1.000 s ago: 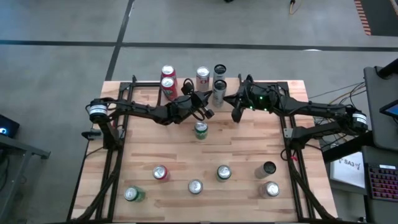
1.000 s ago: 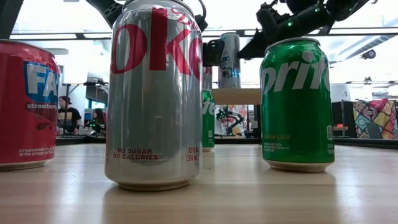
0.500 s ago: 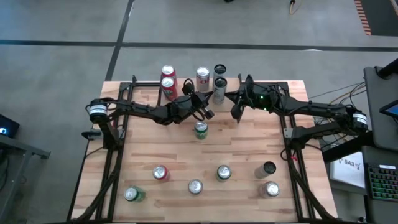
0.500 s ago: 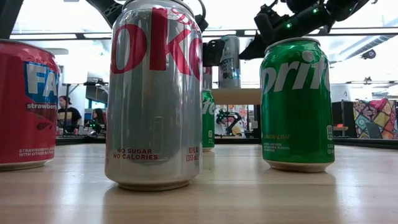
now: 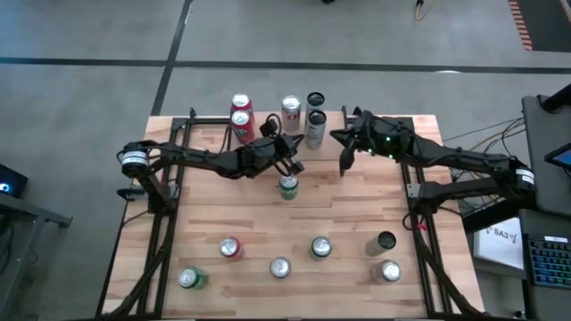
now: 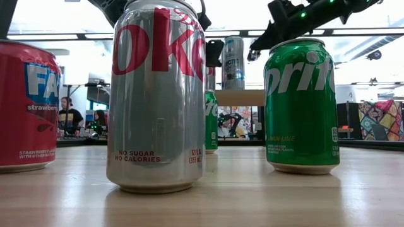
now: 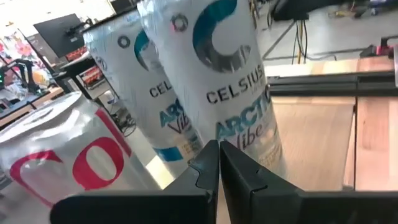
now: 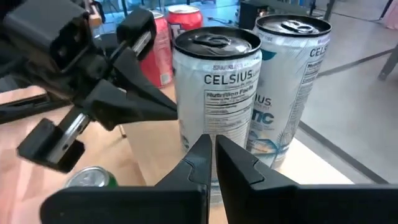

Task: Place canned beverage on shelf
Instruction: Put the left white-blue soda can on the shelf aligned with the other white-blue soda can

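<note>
A tall white Celsius can (image 5: pixel 314 125) stands upright on the small light-wood shelf (image 6: pixel 243 98) at the table's far edge; it also shows in the right wrist view (image 8: pixel 214 81) and the left wrist view (image 7: pixel 230 81). A second Celsius can (image 5: pixel 315 99), a silver Coke can (image 5: pixel 291 109) and two red cans (image 5: pixel 241 111) stand on the shelf too. My right gripper (image 5: pixel 343 165) is shut and empty, just right of and nearer than the Celsius can. My left gripper (image 5: pixel 293 165) is shut and empty on the can's left.
A green can (image 5: pixel 287 185) stands on the table just near of the left gripper. Several more cans stand toward the near edge, among them a red one (image 5: pixel 229 247), a green one (image 5: pixel 321 247) and a dark one (image 5: pixel 385 241). Black frames line both table sides.
My right gripper has drawn back from the near Celsius can toward the table's right edge and risen a little. The can stays upright on the shelf. My left gripper has hardly moved.
</note>
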Available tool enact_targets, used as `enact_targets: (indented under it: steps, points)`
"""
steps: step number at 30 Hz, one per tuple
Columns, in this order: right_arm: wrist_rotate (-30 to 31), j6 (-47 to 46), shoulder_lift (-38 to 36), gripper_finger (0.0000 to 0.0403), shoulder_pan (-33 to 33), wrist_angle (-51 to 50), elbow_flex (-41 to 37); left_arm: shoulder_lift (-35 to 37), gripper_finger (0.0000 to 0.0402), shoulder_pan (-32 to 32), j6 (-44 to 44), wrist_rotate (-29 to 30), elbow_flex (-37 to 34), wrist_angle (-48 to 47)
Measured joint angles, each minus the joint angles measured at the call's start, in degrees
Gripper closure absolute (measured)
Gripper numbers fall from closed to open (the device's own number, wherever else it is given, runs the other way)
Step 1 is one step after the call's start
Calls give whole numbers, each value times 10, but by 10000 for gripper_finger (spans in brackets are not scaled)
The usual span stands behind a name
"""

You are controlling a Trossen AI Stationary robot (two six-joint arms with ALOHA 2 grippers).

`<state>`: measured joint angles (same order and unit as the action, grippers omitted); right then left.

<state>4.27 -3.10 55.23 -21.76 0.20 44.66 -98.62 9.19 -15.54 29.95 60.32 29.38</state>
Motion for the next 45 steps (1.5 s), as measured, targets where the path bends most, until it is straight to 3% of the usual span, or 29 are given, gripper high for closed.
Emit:
enact_targets:
  steps: [3,11,23,32,38,45]
  points:
    - [-7,-7,-7,390,1,-4,0,12,402,-2,0,0,0,-5]
    - [-120,-16,3,390,2,5,0,63,402,-8,-37,-50,-24,-8]
    - [-119,-4,50,390,1,50,0,203,402,-9,-129,-87,-76,-7]
    - [-116,2,68,390,-5,79,0,298,402,6,-122,-211,-170,45]
    - [-102,7,68,390,-16,79,0,327,402,8,-132,-216,-243,181]
    - [-102,4,68,390,-16,82,0,343,402,8,-131,-216,-248,177]
